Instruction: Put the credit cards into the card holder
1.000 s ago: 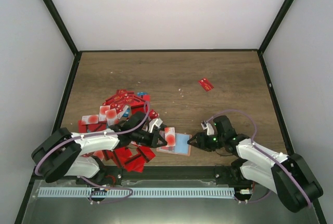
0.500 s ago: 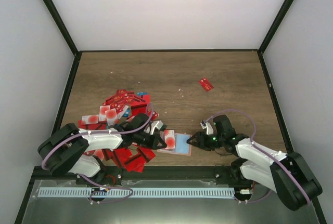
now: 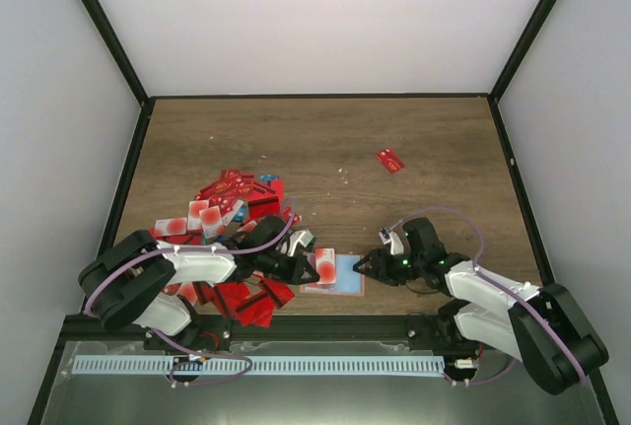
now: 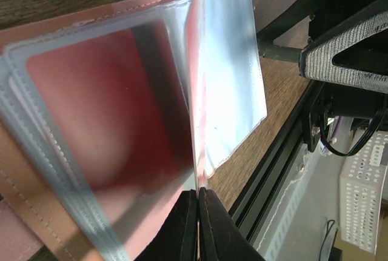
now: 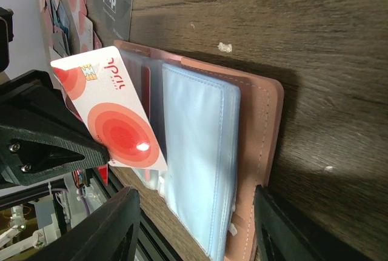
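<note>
The card holder (image 3: 345, 275) lies open on the wood near the front edge, salmon cover (image 5: 267, 146) down, with clear light blue sleeves (image 5: 194, 152). My left gripper (image 3: 310, 266) is shut on the edge of one of the credit cards, white with red circles (image 3: 323, 262). The left wrist view shows this card (image 4: 197, 91) edge-on over the sleeves, and the right wrist view shows its face (image 5: 115, 122). My right gripper (image 3: 370, 267) is open, its fingers (image 5: 118, 224) straddling the holder's near end. More credit cards (image 3: 232, 206) lie heaped on the left.
A lone red card (image 3: 390, 159) lies far out on the right of the table. More red cards (image 3: 251, 299) lie under the left arm by the black front rail (image 3: 325, 324). A black VIP card (image 5: 115, 0) lies beyond the holder.
The left arm has edged down, bringing the held card a little closer to the open holder. The right gripper has stayed where it was.
</note>
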Controlling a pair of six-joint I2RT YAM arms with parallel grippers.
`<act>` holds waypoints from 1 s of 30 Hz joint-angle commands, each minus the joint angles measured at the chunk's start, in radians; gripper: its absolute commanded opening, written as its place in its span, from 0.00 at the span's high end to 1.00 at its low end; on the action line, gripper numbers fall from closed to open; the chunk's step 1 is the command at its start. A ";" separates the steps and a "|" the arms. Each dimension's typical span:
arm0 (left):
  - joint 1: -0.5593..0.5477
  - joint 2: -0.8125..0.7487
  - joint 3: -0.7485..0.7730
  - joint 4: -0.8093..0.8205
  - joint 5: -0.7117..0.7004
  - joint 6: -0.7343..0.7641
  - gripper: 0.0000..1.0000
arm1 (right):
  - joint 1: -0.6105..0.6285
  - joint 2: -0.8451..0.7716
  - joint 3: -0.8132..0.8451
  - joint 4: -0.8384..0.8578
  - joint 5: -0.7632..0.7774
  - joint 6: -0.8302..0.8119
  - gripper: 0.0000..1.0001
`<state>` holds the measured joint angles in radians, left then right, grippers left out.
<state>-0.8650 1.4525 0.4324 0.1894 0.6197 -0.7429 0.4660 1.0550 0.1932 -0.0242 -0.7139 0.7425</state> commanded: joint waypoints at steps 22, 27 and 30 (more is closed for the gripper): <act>-0.006 -0.021 -0.015 -0.015 -0.067 -0.160 0.96 | -0.009 -0.031 -0.031 0.023 -0.014 0.015 0.47; -0.008 -0.044 -0.021 -0.029 -0.089 -0.173 0.96 | -0.010 -0.034 -0.032 0.024 -0.014 0.016 0.47; -0.014 -0.016 -0.024 0.002 -0.069 -0.183 0.96 | -0.009 -0.032 -0.031 0.026 -0.016 0.016 0.47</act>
<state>-0.8673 1.4193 0.4252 0.1825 0.5587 -0.9066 0.4660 1.0313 0.1726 -0.0067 -0.7216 0.7540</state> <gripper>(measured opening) 0.040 0.532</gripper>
